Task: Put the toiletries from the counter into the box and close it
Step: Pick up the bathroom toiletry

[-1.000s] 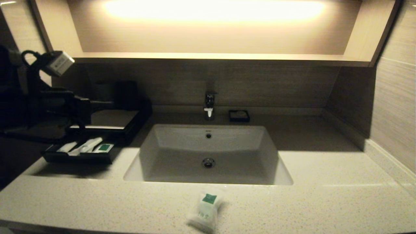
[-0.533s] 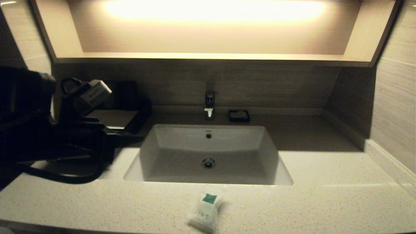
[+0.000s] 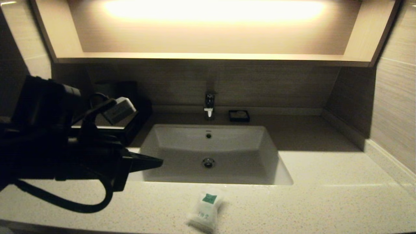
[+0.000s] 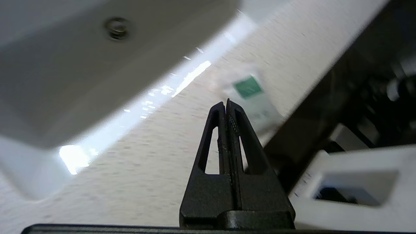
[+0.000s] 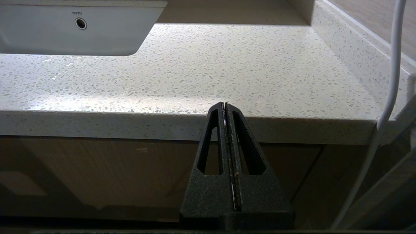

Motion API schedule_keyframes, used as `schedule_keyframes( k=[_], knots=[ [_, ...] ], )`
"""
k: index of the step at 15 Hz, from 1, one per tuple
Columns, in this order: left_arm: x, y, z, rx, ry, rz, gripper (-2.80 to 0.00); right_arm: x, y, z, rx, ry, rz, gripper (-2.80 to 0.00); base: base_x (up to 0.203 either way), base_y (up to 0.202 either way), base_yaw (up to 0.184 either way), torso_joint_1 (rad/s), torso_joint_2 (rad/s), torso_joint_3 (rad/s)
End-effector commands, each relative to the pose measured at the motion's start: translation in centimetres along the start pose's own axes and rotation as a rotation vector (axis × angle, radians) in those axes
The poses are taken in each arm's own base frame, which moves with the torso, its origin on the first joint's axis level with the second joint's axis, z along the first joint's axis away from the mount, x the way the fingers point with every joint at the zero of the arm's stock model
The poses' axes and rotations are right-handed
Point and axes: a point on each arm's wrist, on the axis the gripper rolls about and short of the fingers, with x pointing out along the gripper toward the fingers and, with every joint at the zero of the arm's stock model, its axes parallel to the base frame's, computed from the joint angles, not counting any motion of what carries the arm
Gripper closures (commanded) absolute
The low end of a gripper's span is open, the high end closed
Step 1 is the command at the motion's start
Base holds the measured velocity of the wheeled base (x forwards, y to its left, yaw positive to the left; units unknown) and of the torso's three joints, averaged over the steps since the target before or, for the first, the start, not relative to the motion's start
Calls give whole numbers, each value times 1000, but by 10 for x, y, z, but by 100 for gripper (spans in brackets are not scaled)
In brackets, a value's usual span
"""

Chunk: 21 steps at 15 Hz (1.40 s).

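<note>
Pouch (image 3: 205, 211) lies on counter (image 3: 325, 201) at front edge, before basin (image 3: 208, 152) | left gripper (image 3: 156, 162) clenched, empty, near basin's left rim, pouch ahead toward centre | right gripper (image 5: 225, 105) clenched, parked in front of edge

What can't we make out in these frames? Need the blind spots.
- Box: head view, the left arm covers most of it; drawer and contents unseen.
- Pouch label text: too small in head view, blurred in left wrist view.
- Small black dish contents: too small and dim.
- Left gripper, shut: height above the counter unclear.
- Right gripper, shut, in front of the counter edge: absent from head view.
</note>
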Motion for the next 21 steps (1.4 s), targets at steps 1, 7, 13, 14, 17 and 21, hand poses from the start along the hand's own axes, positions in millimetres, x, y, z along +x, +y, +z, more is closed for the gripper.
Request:
schedule_keyframes(
  k=[1, 7, 13, 14, 17, 21],
  knots=[
    [10, -13, -2, 23, 42, -61, 0, 0, 0, 0, -1, 2, 0, 0, 0, 0, 0, 0, 0, 0],
    [40, -35, -6, 76, 139, -76, 0, 0, 0, 0, -1, 2, 0, 0, 0, 0, 0, 0, 0, 0],
    [60, -45, -12, 105, 203, -59, 0, 0, 0, 0, -1, 2, 0, 0, 0, 0, 0, 0, 0, 0],
    [62, -46, -12, 109, 208, -57, 0, 0, 0, 0, -1, 2, 0, 0, 0, 0, 0, 0, 0, 0],
    [72, -47, -12, 112, 228, -26, -280, 0, 0, 0, -1, 2, 0, 0, 0, 0, 0, 0, 0, 0],
    [81, -57, -9, 92, 238, -51, -280, 0, 0, 0, -1, 2, 0, 0, 0, 0, 0, 0, 0, 0]
  ],
)
